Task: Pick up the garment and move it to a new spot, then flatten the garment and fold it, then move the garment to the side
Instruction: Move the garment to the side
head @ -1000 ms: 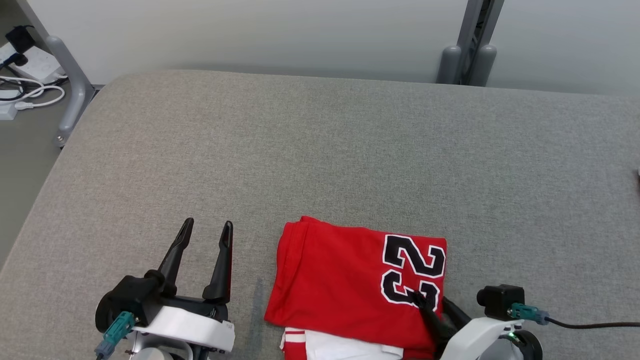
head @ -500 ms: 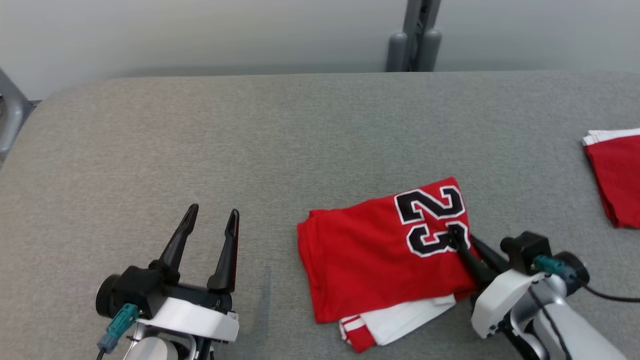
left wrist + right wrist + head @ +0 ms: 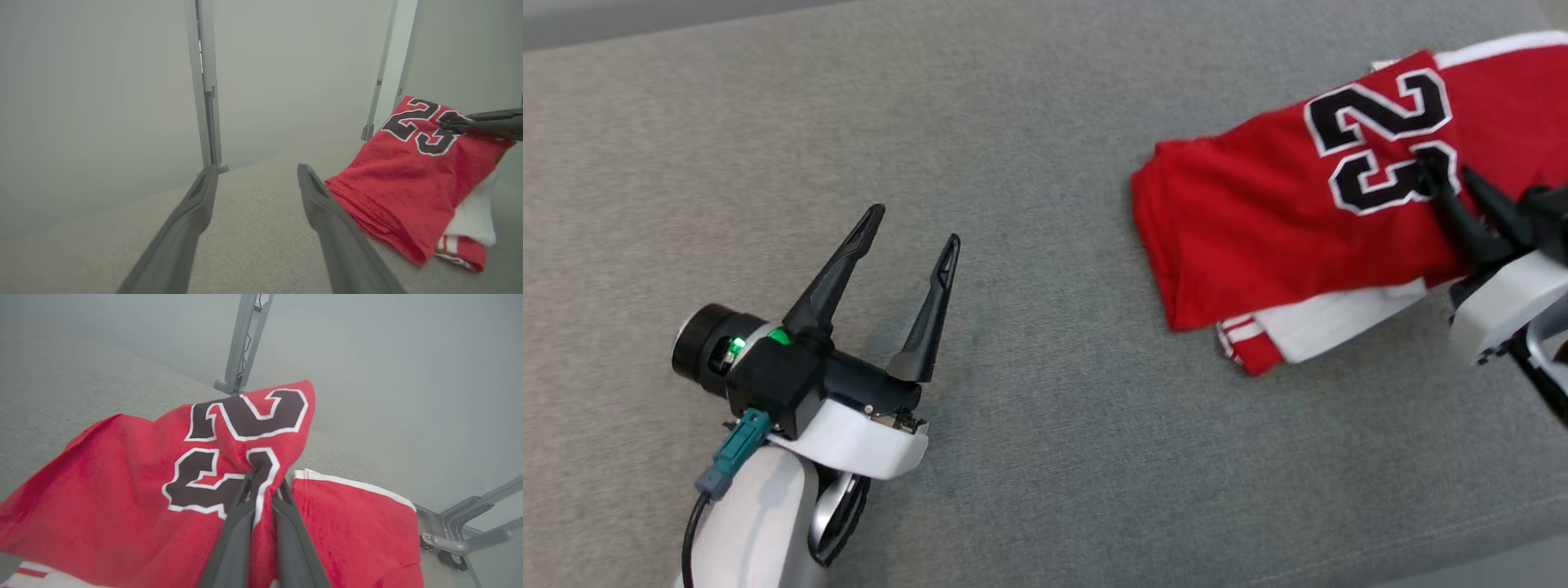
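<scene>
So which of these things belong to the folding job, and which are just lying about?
Job: folded red garment numbered 23; right gripper, shut on it; left gripper, open; grey table.
Lying about: second red garment with white trim; metal frame post.

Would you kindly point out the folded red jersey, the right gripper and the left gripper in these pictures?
folded red jersey (image 3: 1258, 237): head view, plain red cloth near its middle.
right gripper (image 3: 264, 482): right wrist view, midway between fingertips pinching the cloth.
left gripper (image 3: 916, 224): head view, midway between open fingertips.
</scene>
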Available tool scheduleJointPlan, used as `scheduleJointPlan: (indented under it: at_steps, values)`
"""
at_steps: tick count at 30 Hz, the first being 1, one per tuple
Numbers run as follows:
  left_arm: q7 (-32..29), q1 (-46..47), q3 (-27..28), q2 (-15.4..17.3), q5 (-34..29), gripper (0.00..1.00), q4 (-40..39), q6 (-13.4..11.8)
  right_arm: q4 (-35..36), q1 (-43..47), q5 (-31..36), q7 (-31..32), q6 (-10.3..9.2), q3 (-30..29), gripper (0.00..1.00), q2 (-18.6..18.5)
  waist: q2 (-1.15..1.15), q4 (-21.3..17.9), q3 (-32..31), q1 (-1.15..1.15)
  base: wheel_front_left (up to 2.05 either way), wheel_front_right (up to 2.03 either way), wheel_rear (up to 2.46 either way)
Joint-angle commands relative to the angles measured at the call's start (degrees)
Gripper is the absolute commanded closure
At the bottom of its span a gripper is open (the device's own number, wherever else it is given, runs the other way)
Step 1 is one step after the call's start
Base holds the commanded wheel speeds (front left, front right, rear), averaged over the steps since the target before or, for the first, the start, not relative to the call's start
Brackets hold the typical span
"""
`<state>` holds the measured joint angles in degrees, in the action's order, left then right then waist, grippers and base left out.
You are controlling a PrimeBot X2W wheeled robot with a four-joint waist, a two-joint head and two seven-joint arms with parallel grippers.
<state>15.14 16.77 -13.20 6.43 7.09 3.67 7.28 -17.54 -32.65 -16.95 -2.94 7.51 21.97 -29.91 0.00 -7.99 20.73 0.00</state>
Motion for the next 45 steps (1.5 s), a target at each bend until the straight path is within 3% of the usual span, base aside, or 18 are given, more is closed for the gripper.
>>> scheduleJointPlan:
  at_steps: [1,8,16,30,32,33,39,45]
  values:
    - [0.0,2.7,-1.2,2.0,-0.7,0.00,-0.7,0.2,-0.2,-2.5,0.2,0.5,-0.05,-1.3,1.00,-1.5,0.00,-6.1,6.3,0.00,0.00,0.00,0.00]
    - [0.0,9.1,-7.9,7.3,-1.5,0.00,-2.6,0.2,-3.4,-8.7,0.6,1.1,-0.06,-4.1,1.00,-6.5,0.00,-8.4,10.9,0.00,0.00,0.00,0.00]
    - [0.0,12.0,-11.2,8.8,-0.9,0.00,-4.4,0.2,-9.2,-14.6,2.6,2.1,-0.06,-5.0,1.00,-11.3,0.00,-8.0,13.2,0.00,0.00,0.00,0.00]
    - [0.0,12.9,-11.6,8.7,0.1,0.00,-4.9,0.2,-22.8,-22.2,6.1,3.0,-0.06,-10.4,1.00,-10.8,0.00,-3.2,18.0,0.00,0.00,0.00,0.00]
    - [0.0,13.0,-11.6,8.6,0.0,0.00,-4.8,0.2,-25.2,-22.9,7.3,3.8,-0.06,-12.0,0.45,-10.5,0.00,-2.8,18.3,0.00,0.00,0.00,0.00]
    - [0.0,13.0,-11.4,8.6,0.0,0.00,-4.8,0.2,-26.7,-23.0,8.6,4.4,-0.06,-12.8,0.00,-10.3,0.00,-2.7,18.3,0.00,0.00,0.00,0.00]
    - [0.0,13.0,-11.5,7.3,0.2,0.00,-4.0,0.2,-30.4,-23.6,12.9,1.1,-0.06,-17.1,0.00,-7.7,0.00,-1.6,16.5,0.00,0.00,0.00,0.00]
    - [0.0,11.3,-10.6,5.1,0.8,0.00,-2.9,0.2,-30.1,-23.7,13.4,-1.9,-0.06,-17.3,0.00,-5.0,0.00,-0.3,11.4,0.00,0.00,0.00,0.00]
